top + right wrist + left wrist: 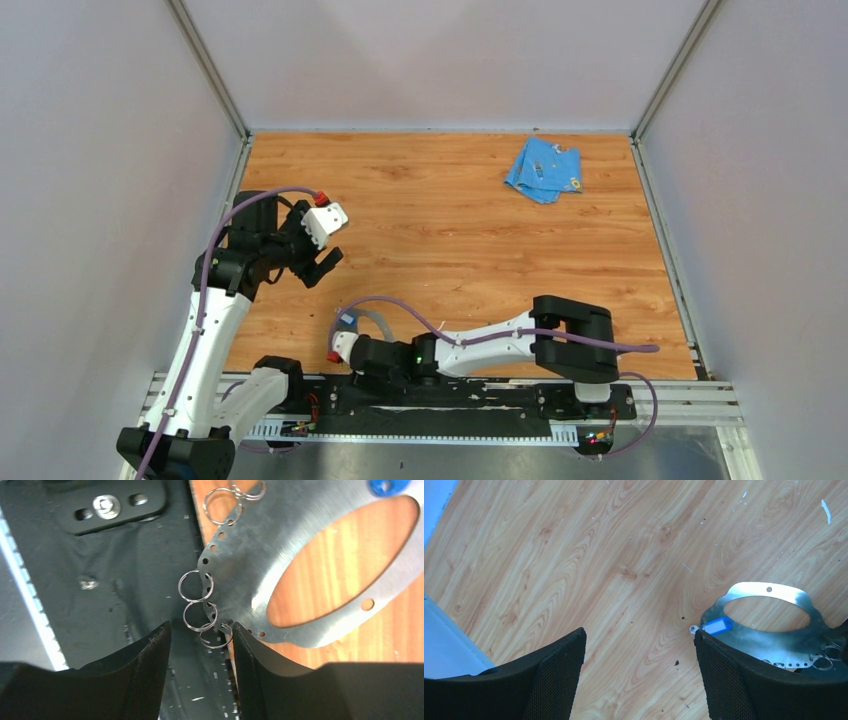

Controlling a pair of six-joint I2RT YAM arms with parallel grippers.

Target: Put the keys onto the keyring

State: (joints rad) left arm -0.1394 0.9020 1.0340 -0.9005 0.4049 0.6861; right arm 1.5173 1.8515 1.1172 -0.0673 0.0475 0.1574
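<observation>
Near the table's (450,240) front edge, the right gripper's (201,630) half-parted jaws straddle a small split ring (216,645) on the keyring (280,540), a blue key (718,626) tag resting on it, while the left gripper (639,636) hangs wide open.

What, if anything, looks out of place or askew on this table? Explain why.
The keyring lies at the table's very near edge, its small split rings spilling off the wood onto the black base plate, by the right end effector. The blue cloth sits crumpled in the far right corner.
</observation>
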